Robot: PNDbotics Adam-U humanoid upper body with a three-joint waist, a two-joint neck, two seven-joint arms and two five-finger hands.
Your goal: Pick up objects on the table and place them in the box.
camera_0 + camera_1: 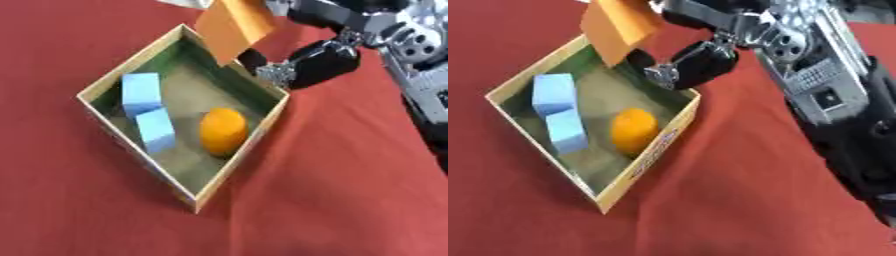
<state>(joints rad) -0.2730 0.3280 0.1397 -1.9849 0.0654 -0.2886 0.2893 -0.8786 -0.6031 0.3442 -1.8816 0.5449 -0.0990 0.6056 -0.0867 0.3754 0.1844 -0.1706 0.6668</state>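
My right hand [311,62] was mostly a dark blur; I couldn't make out just where its fingers met the orange block [234,26]. The block's top ran off the upper edge in both views, so its full shape stayed unknown. The block also covered part of the box's far wall [249,82]. Printing on the box's near wall [654,150] was too smeared to read. My forearm [833,105] was cut by the right edge. My left hand showed nowhere.
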